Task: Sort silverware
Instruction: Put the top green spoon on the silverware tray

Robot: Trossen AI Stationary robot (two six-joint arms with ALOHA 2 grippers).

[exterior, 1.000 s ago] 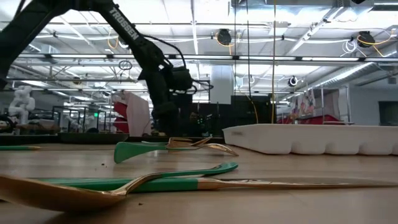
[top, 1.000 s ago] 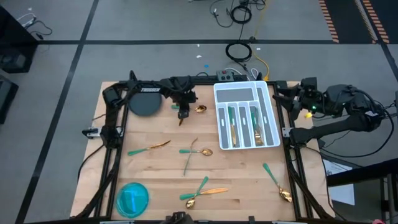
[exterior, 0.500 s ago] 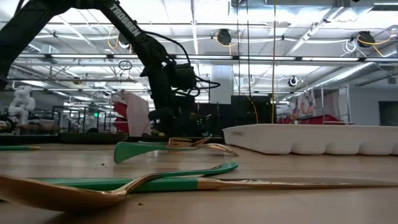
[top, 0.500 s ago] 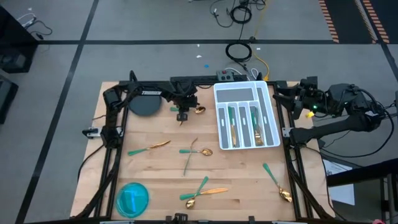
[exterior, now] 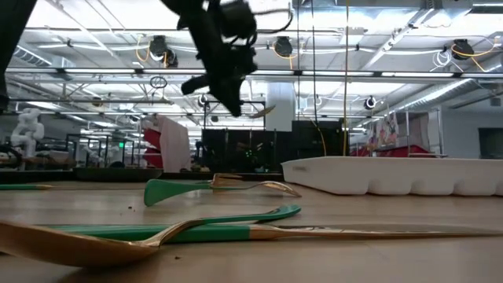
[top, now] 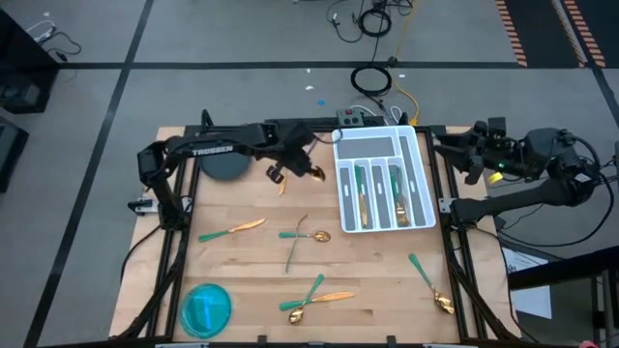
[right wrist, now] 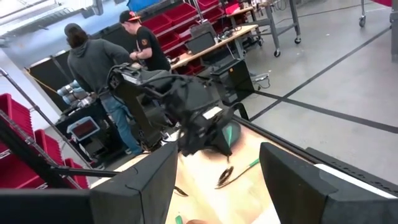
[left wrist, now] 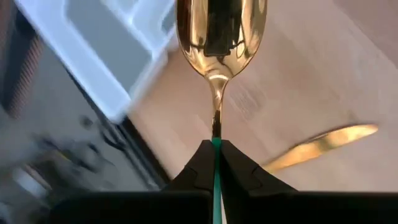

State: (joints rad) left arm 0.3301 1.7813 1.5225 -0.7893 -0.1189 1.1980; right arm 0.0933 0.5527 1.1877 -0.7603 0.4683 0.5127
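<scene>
The white compartment tray sits at the far right of the bench. Its long slots hold several teal-handled gold pieces lying lengthwise, while the crosswise compartment at its far end looks bare. A blue round bowl stands at the near left corner; what it holds cannot be made out. A dark round dish lies at the far left, partly under the left arm.

The left claw is clenched on a spoon by its slim teal handle, lifted off the bench just beside the tray's far left corner. In the left wrist view the spoon's long axis runs straight out from between the fingers, gold bowl leading — in the high view that points it toward the tray.

The right claw hangs over the bench's far right corner near the tray, fingers spread, grasping nothing.

Loose silverware rests on the bench: a knife at the left lying slantwise, a crossed fork and spoon at the middle, another crossed pair near the front edge, and a spoon at the right — bowl toward the near edge.
</scene>
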